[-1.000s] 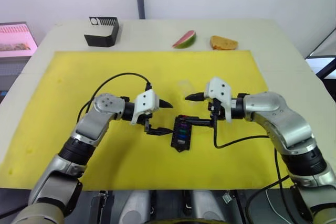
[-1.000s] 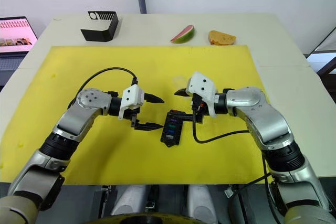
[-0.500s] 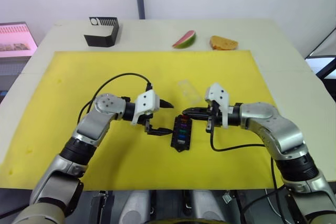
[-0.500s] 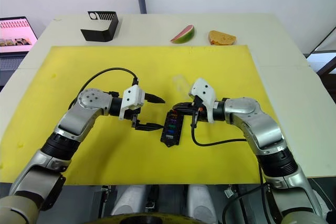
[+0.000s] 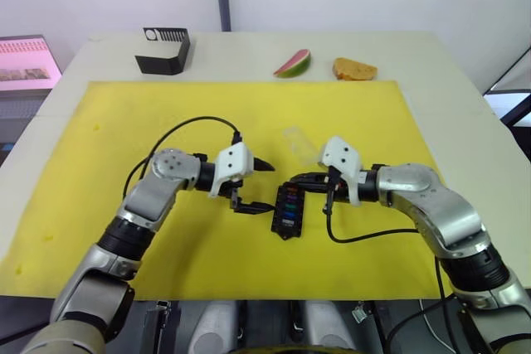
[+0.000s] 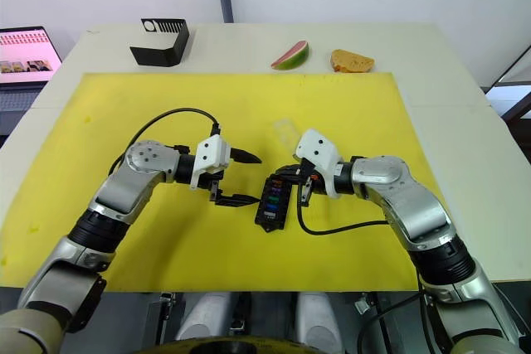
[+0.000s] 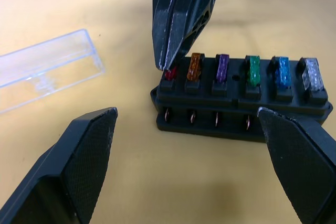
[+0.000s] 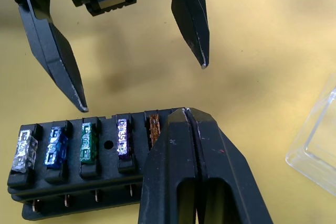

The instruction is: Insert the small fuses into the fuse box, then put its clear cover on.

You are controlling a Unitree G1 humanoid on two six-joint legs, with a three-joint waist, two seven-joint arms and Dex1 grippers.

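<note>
The black fuse box (image 5: 286, 210) lies on the yellow mat (image 5: 124, 122). One row of its slots holds the small fuses: red (image 7: 170, 73), amber (image 7: 195, 66), violet (image 7: 222, 68), green (image 7: 253, 70), blue (image 7: 283, 72) and whitish (image 7: 312, 74). My right gripper (image 8: 185, 111) is shut, and its joined tips rest on the red fuse at the box's far end. My left gripper (image 5: 264, 186) hangs open just left of the box, touching nothing. The clear cover (image 5: 297, 143) lies flat on the mat beyond the box.
A black angular holder (image 5: 163, 50), a watermelon slice (image 5: 293, 63) and a yellow wedge of food (image 5: 353, 69) sit at the table's far edge. A lit screen (image 5: 25, 62) stands at the far left. Cables loop from both wrists over the mat.
My right gripper has shut and come down almost straight onto the far end of the fuse box. The left arm has stayed put.
</note>
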